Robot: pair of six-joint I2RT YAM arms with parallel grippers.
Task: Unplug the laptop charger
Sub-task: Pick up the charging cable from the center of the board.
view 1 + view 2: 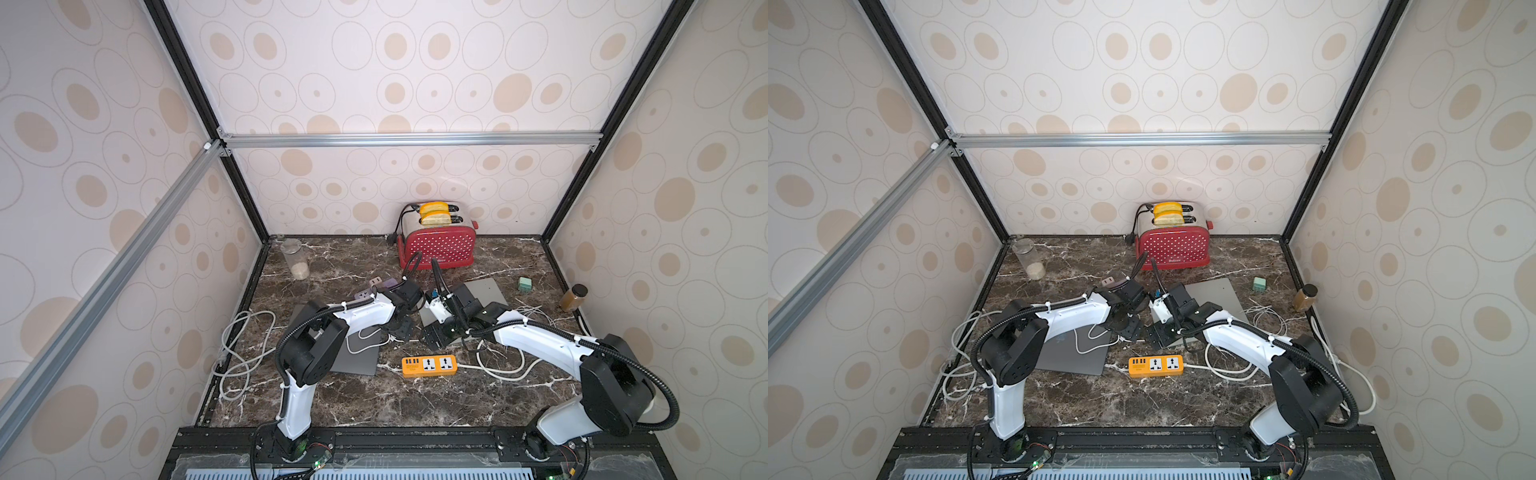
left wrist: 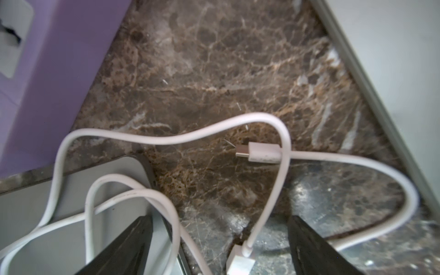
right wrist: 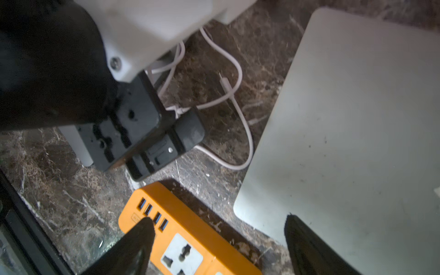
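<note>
The laptop charger's white cable (image 2: 166, 140) loops over the corner of a closed grey laptop (image 2: 71, 202) and across the marble. Its USB-C plug (image 2: 262, 153) lies loose on the marble, in no port. A second white connector (image 2: 240, 262) rests on the marble between the black fingers of my left gripper (image 2: 220, 221), which hangs open just above it and touches nothing. In both top views the left gripper (image 1: 402, 329) (image 1: 1129, 328) is at that laptop's (image 1: 357, 357) far right corner. My right gripper (image 3: 217, 219) (image 1: 435, 336) stands open and empty close beside it.
An orange power strip (image 1: 429, 365) (image 3: 190, 238) lies under the right gripper, next to a second grey laptop (image 1: 486, 291) (image 3: 357, 131). A purple power strip (image 2: 59, 71) sits behind the left gripper. At the back stand a red toaster (image 1: 436, 241) and a jar (image 1: 296, 259). Loose cables (image 1: 241, 353) lie at left.
</note>
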